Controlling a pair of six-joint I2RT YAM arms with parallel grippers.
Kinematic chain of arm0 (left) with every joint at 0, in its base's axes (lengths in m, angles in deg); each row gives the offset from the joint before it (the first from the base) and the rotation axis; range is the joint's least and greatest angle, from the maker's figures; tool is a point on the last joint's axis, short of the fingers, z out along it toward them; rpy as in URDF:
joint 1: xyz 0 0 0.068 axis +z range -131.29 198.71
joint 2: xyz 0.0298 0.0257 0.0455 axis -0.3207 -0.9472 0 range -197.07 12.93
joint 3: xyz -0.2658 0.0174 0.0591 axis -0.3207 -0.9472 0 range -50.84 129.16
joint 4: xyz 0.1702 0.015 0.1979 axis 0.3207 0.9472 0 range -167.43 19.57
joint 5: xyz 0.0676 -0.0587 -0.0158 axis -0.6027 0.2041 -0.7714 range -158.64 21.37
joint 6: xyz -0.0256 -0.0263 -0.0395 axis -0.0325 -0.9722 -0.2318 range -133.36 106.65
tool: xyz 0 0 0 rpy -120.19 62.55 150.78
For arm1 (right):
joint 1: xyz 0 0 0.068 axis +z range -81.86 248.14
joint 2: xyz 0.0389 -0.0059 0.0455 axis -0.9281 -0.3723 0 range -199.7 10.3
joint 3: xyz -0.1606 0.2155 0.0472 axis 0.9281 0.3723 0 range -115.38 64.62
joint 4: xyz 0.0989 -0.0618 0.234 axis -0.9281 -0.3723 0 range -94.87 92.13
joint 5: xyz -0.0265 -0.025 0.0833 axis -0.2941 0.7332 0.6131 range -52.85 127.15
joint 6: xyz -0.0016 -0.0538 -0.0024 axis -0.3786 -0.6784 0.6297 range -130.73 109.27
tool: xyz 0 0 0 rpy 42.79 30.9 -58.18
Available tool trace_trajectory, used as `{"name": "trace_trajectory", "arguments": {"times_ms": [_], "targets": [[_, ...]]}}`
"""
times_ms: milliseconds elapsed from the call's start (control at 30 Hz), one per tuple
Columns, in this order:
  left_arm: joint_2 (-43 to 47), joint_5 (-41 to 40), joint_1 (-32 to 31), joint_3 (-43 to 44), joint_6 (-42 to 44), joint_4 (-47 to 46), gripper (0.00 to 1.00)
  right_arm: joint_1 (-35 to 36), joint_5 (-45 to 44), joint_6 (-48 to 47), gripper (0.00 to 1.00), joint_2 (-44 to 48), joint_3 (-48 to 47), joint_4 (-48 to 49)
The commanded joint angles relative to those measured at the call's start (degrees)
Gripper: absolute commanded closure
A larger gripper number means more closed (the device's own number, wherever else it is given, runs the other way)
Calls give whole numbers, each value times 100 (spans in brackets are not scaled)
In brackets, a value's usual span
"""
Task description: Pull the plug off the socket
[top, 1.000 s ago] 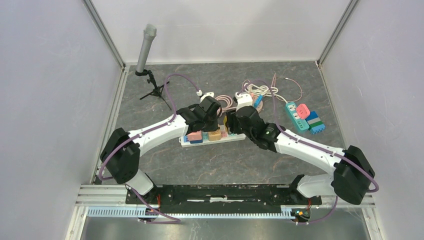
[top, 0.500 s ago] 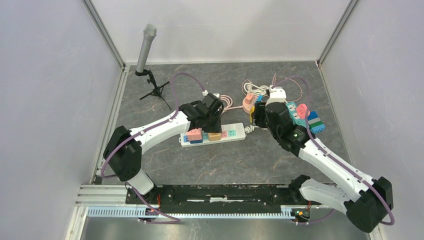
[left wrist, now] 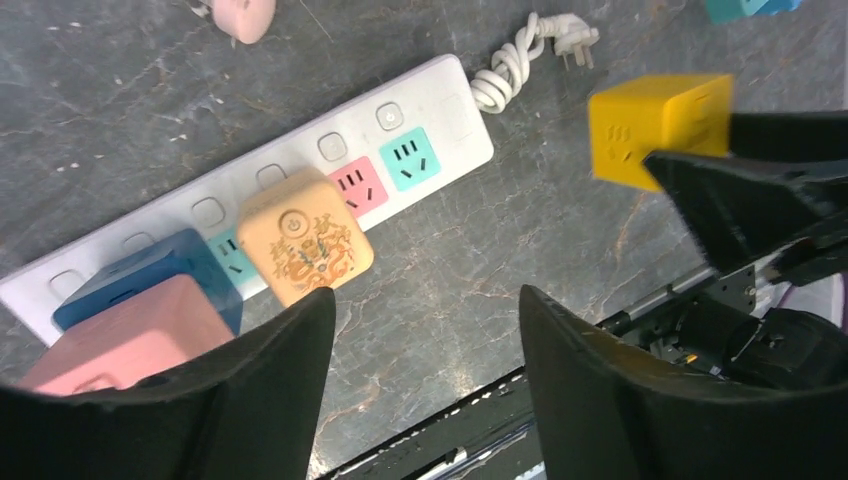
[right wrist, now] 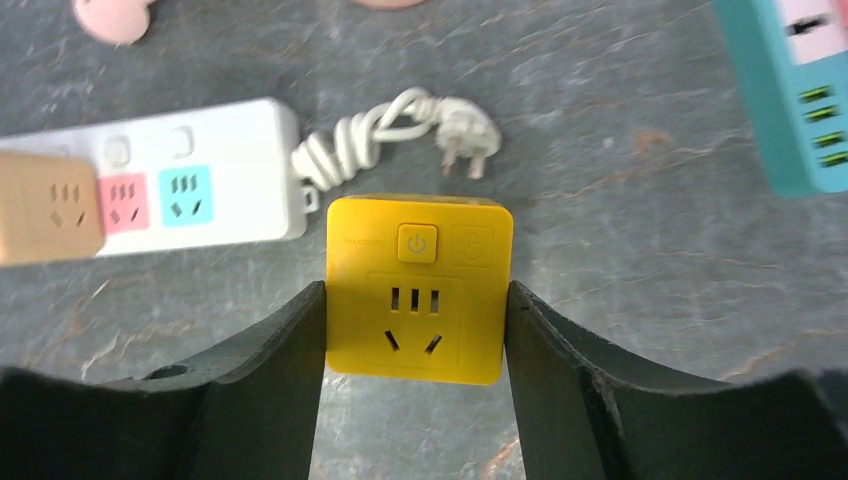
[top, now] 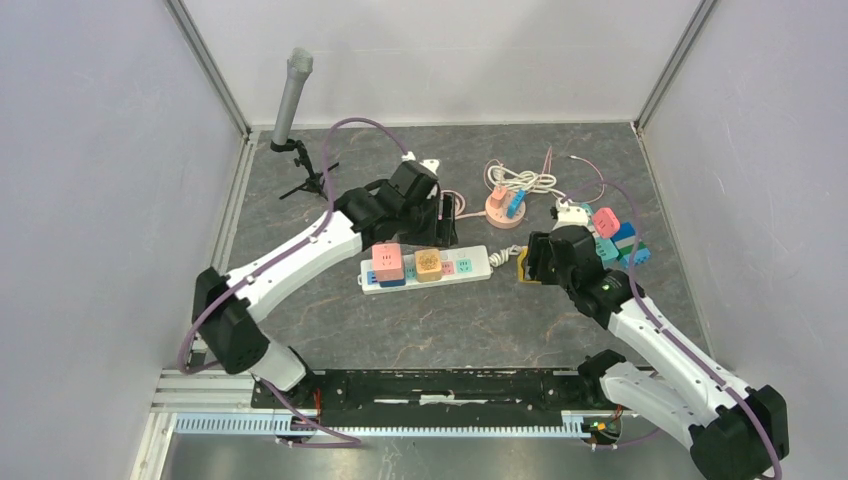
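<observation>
The white power strip (top: 470, 266) (left wrist: 440, 110) (right wrist: 250, 130) lies flat mid-table with a blue plug (top: 392, 281) and an orange plug (top: 429, 264) (left wrist: 305, 235) seated in it, and a pink plug stacked on the blue one. A yellow cube plug (right wrist: 418, 290) (left wrist: 655, 125) (top: 522, 264) is off the strip, just past its right end and above the table. My right gripper (right wrist: 416, 330) (top: 530, 262) is shut on it by its two sides. My left gripper (left wrist: 425, 340) (top: 440, 215) hangs open behind the strip, holding nothing.
The strip's coiled cord and pronged plug (right wrist: 465, 130) lie by its right end. A teal strip (top: 600, 235) with pink and blue cubes sits at right. A pink round socket with tangled cables (top: 503, 205) lies behind, and a microphone stand (top: 292, 95) is back left. Walls enclose three sides.
My left gripper opened and lifted back. My right gripper left the strip, swung out right and now holds the yellow plug beside its right end.
</observation>
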Motion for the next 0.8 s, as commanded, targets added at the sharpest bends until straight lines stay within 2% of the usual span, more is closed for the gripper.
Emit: {"name": "trace_trajectory", "arguments": {"times_ms": [0,167,267,333,533,600,767], "targets": [[662,-443,103,241,270,289,20,-47,1299,44,100,77,152,44],[1181,-886,291,44,370,472,0,-92,2268,109,100,13,562,300],[1468,-1119,422,-107,455,570,0,-104,2367,177,99,-37,704,289],[1655,-1175,544,-236,511,586,0,-118,2261,202,94,-25,767,227],[2134,-1240,1083,-660,436,621,0,-138,1185,358,46,-23,921,-59],[2277,-1196,1238,-784,406,621,0,-143,900,376,35,-24,946,-126],[2403,-1201,1444,-968,483,701,0,-146,528,565,24,103,1136,-82]]}}
